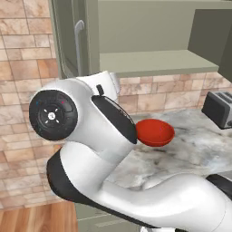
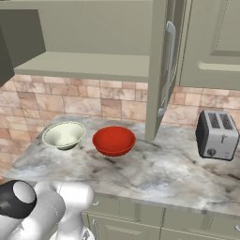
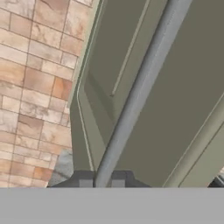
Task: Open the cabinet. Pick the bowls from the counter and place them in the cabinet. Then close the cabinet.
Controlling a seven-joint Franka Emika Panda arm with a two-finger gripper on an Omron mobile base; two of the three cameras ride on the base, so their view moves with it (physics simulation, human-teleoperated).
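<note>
Cabinet (image 2: 93, 33) doors stand open in both base views, showing a plain sage-green shelf across the upper part of each frame. In the right base view one open door (image 2: 161, 70) juts edge-on toward the camera at upper centre, its long silver bar handle (image 2: 168, 70) running down its face; a second door hangs at the far upper left edge. In the left base view the other open door (image 1: 72, 38) fills the upper left, with its own silver handle (image 1: 79, 45).

In the hand view a grey bar handle (image 3: 140, 92) runs diagonally from the top right down to the bottom centre, across a green raised-panel door (image 3: 175, 87). The pincer (image 3: 102, 181) sits at the bottom centre of that view, its two dark tips closed tight on the handle, one on each side of the bar.

Below the cabinet, the grey-white marbled counter (image 2: 154, 173) spans the middle of the right base view. A cream-white bowl (image 2: 64, 135) rests upright on it at centre left, and a glossy red bowl (image 2: 114, 140) sits upright just beside it, nearer the frame's centre. The two are apart, not touching. In the left base view the red bowl appears at centre right, partly behind the robot's white arm (image 1: 90, 149).

A silver toaster (image 2: 216, 135) stands on the counter at the right of the right base view. Tan brick wall (image 2: 93, 105) runs behind the counter.
</note>
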